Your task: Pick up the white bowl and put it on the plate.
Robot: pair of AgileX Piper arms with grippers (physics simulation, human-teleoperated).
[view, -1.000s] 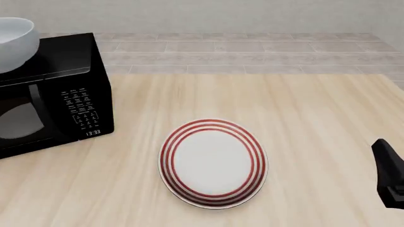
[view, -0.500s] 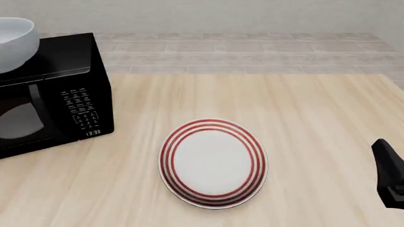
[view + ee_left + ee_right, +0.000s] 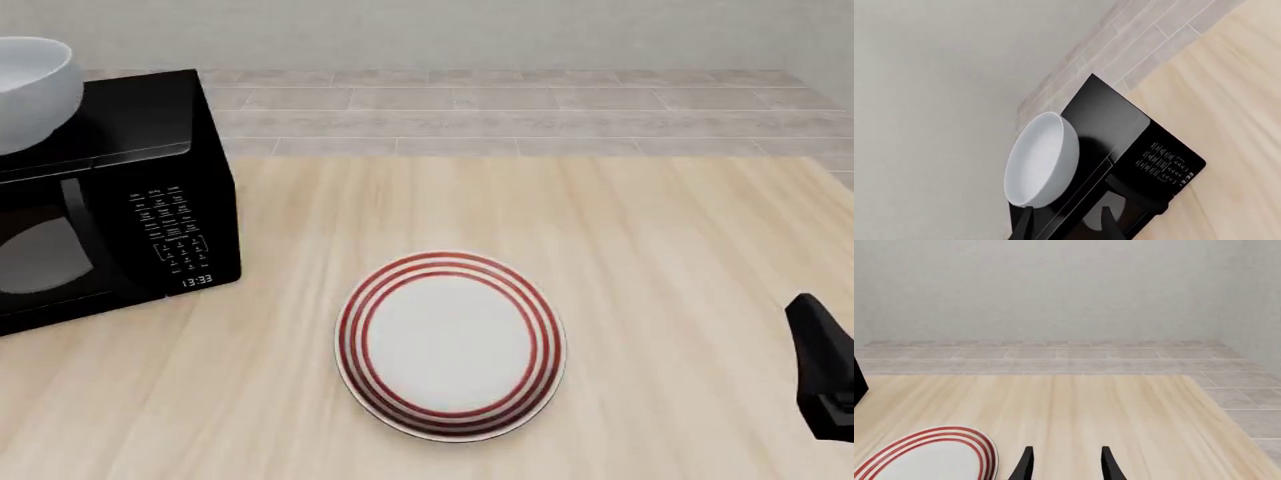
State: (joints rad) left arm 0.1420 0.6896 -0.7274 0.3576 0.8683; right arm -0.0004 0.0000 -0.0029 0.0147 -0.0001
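Bowl (image 3: pixel 1037 160) sits atop the microwave (image 3: pixel 1121 145), just ahead of the left arm's parted, empty jaws. A careless approach could knock it off; the right arm's jaws are parted too, with the plate (image 3: pixel 927 455) beside them.

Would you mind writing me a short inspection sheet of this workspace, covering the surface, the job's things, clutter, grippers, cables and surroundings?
Surface: light wooden table, grain running away from the arms.
Job's things: white bowl upright on top of the microwave at far left, cut off by the front view's edge; plate flat on the table near the middle, nothing on it.
Clutter: only the black microwave, door shut, display lit.
Grippers: left gripper open, fingertips aimed at the bowl and microwave, holding nothing; right gripper open, beside the plate, holding nothing.
Cables: nothing seen.
Surroundings: grey tiled floor beyond the table, plain pale wall behind.
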